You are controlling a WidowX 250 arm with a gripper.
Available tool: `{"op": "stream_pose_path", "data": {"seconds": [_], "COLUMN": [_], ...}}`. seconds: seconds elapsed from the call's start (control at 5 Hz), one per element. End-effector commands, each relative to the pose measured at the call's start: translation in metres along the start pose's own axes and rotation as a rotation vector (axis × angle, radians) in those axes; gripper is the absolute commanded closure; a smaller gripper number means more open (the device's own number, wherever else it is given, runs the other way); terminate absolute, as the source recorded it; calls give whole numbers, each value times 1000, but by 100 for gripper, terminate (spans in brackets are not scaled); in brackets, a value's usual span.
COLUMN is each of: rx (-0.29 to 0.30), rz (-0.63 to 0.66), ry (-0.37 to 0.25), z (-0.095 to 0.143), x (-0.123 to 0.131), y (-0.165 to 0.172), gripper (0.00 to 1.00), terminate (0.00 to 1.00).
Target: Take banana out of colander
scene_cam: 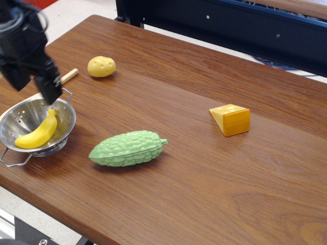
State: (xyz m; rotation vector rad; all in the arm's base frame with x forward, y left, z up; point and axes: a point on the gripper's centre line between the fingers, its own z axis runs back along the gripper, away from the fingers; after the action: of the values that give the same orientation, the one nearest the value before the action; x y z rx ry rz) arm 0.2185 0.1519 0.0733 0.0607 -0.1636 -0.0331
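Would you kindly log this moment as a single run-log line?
stage: approach | tool: open, above colander far rim | banana: in colander, ungrasped | gourd, potato, cheese: on table

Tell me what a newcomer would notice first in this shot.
Probably the yellow banana lying in the shiny colander at the table's left edge, with the black gripper just above it, jaws open. Next, the bumpy green gourd near the front middle and the orange cheese wedge to the right.
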Motion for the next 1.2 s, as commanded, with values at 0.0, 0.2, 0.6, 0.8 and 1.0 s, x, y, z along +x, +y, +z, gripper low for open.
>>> {"op": "stream_pose_path", "data": {"seconds": [0.0,0.2,0.6,0.8,1.0], "rx": [21,36,78,89,100], "rz": [-66,-56,-12,22,33], "ry": [10,22,29,45,40], "z": [-5,-11,-24,-33,-38], "x": [-3,-7,-11,-10,-10], "y": [0,-4,-10,-11,-11], "gripper": [0,0,0,0,0], "terminate": [0,0,0,0,0]}}
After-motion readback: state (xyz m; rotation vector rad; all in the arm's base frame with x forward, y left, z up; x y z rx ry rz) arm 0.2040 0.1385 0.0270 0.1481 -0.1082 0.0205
